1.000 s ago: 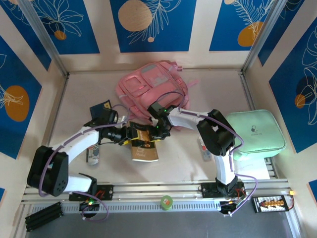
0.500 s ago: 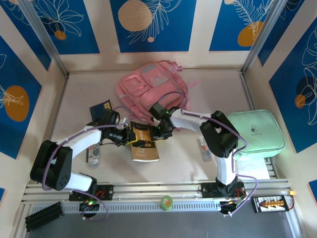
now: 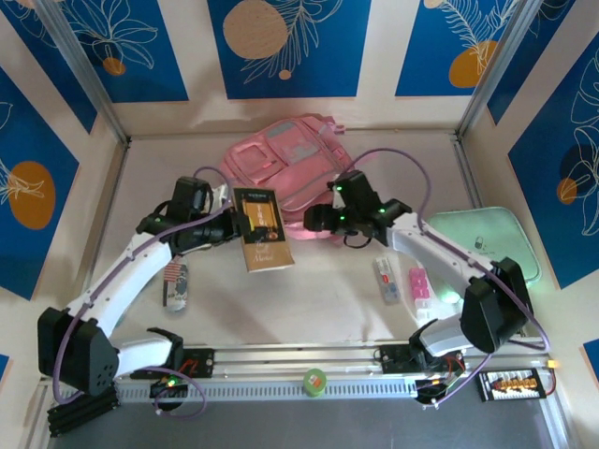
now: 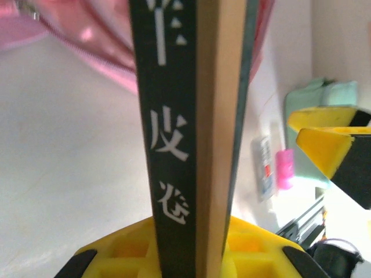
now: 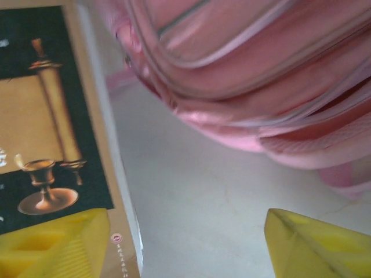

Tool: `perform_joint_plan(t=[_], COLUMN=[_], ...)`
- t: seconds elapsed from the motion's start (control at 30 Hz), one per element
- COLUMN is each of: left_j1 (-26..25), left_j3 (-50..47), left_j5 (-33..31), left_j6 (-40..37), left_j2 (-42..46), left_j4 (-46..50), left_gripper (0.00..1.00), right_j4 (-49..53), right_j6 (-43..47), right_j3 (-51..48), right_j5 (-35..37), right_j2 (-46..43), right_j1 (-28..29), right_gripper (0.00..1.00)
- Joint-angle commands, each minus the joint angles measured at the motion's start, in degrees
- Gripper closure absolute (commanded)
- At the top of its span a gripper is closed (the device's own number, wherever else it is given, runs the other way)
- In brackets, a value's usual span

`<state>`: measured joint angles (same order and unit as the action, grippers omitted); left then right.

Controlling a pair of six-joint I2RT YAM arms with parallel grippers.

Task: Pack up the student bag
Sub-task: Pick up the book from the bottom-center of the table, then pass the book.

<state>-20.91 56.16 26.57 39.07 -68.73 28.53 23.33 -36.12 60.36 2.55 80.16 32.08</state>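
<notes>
**Book up, bag waiting**

The left gripper is clamped on the book near its spine — best kept level. The right gripper, fingers apart, should open the bag at twelve o'clock first.

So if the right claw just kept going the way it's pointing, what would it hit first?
Most likely the table beside the bag: the open right gripper points down past the book. Height is hard to judge, so it might slip under onto the table.
</notes>
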Motion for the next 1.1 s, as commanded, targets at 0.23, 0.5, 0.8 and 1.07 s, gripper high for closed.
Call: perform_joint_plan(t=[0.23, 0.5, 0.8, 1.07], left_j1=[-1.69, -5.4, -9.94, -12.04], left_j3=[5.19, 10.32, 12.75, 13.09], left_j5=[-9.43, -16.38, -20.5, -22.79], left_j6=[22.27, 28.28, 30.45, 33.21], left_j2=[-5.53, -13.71, -15.82, -15.74], left_j4=[-30.26, -39.54, -40.44, -42.56], left_gripper=[1.0, 1.0, 1.0, 1.0], right_j4=[-23.08, -41.84, -47.14, -59.05], right_j6=[-17.73, -36.38, -45.86, -56.66], right_j3=[-7.7, -10.88, -14.31, -16.39], right_j5=[-24.75, -32.45, -29.13, -27.0], right_j2=[-3.3, -1.24, -0.29, 1.03], right_j1=[-14.88, -16.57, -15.12, -13.78], right_gripper=[0.15, 0.06, 0.05, 0.06])
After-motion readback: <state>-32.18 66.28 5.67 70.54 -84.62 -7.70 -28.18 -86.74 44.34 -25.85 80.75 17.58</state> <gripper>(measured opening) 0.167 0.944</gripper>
